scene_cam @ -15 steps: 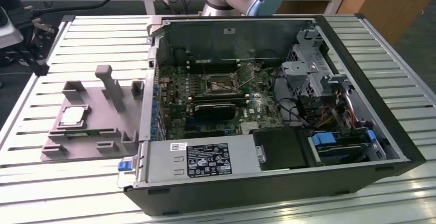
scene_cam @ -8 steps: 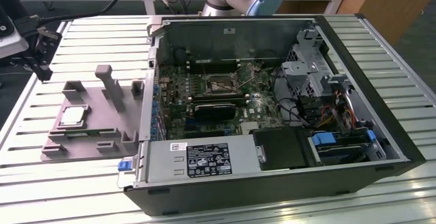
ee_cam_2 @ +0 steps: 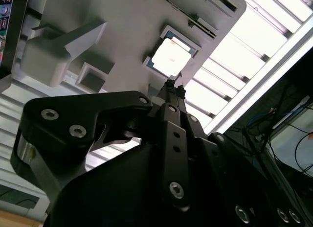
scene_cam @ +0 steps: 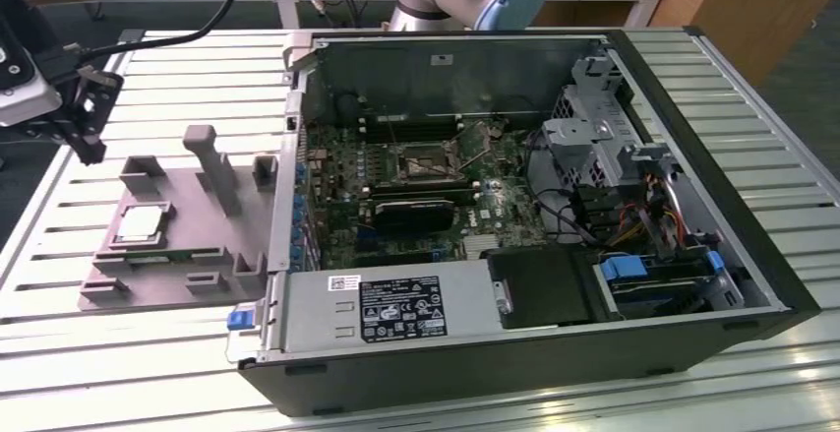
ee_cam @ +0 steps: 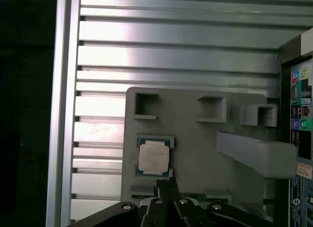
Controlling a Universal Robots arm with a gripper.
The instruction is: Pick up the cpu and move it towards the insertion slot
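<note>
Gripper [ee_cam: 166, 184] hangs near square, silvery cpu [ee_cam: 154, 157] (green-rimmed) on matte grey holder [ee_cam: 195, 148].

No print is legible. A black-and-white label [scene_cam: 400, 307] on the power supply [scene_cam: 309, 319] and a small white sticker [scene_cam: 344, 281] beside it are too small to read.

Silvery cpu [ee_cam: 154, 157], dark-green rim — matt grey holder plate [ee_cam: 195, 153]; counter [ee_cam: 171, 56] of pale silver ribbed slats; end effector [ee_cam: 165, 184] black — motherboard [scene_cam: 334, 171] green.
</note>
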